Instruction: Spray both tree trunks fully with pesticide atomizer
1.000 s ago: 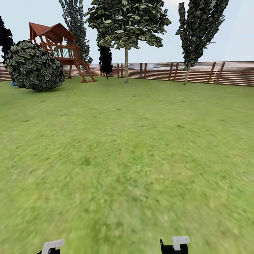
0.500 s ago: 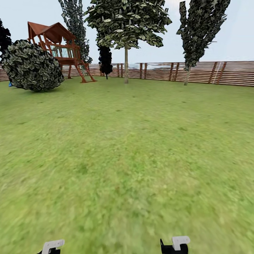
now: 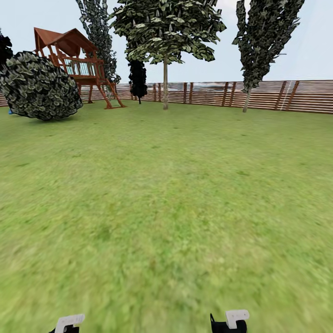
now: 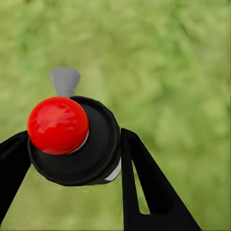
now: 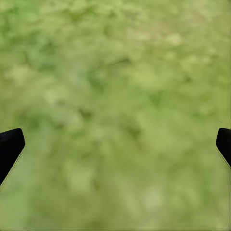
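In the left wrist view my left gripper (image 4: 72, 161) is shut on the pesticide atomizer (image 4: 72, 139). It is a dark round bottle with a red top and a grey nozzle, held over blurred grass. The right gripper (image 5: 115, 149) is open over grass, its black fingertips (image 5: 9, 151) wide apart and nothing between them. Far ahead in the head view, near the fence, stand two trees. One has a broad crown and a pale trunk (image 3: 165, 85). The other, narrower tree (image 3: 263, 37) has a thin trunk (image 3: 246, 101). No paved floor is in view.
The green lawn (image 3: 166, 194) stretches to a brown slat fence (image 3: 277, 96). A big round shrub (image 3: 40, 86) and a red-brown wooden playset (image 3: 76, 62) stand at the far left. A small near-black tree (image 3: 138, 79) is by the fence.
The whole head view has drifted: the shrub and playset sit slightly further left and the grass has slid by, so the camera moved. Both arm ends stay in place.
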Motion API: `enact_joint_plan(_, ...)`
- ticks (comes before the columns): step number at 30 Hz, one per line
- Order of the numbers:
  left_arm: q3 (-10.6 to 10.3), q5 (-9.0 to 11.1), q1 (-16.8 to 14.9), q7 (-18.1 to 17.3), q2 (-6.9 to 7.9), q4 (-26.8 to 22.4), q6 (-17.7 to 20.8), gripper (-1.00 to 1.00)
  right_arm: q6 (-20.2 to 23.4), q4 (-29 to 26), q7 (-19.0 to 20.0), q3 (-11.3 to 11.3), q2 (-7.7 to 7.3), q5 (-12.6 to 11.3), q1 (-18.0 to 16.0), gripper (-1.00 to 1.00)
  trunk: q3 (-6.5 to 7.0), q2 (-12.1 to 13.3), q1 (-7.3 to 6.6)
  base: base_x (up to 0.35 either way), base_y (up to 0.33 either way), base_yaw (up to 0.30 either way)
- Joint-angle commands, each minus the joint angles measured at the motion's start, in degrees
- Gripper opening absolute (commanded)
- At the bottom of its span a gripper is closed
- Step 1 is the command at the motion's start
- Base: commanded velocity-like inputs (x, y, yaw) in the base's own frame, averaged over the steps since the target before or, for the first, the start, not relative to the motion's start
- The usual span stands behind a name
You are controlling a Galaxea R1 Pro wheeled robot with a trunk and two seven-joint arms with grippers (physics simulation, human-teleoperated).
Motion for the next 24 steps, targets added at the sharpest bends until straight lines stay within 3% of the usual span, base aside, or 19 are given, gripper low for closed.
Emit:
enact_joint_plan(1, 0.5, -0.5, 0.0, -0.2, 0.01, 0.1, -0.2, -1.00, -0.1, 0.0, -0.4, -0.2, 0.01, 0.6, 0.0, 1.00, -0.05, 0.0, 0.03, 0.342, 0.000, 0.000)
enact_joint_plan(24, 0.5, -0.5, 0.0, -0.2, 0.01, 0.1, -0.2, -1.00, -0.1, 0.0, -0.4, -0.2, 0.01, 0.6, 0.1, 1.00, -0.05, 0.0, 0.03, 0.342, 0.000, 0.000)
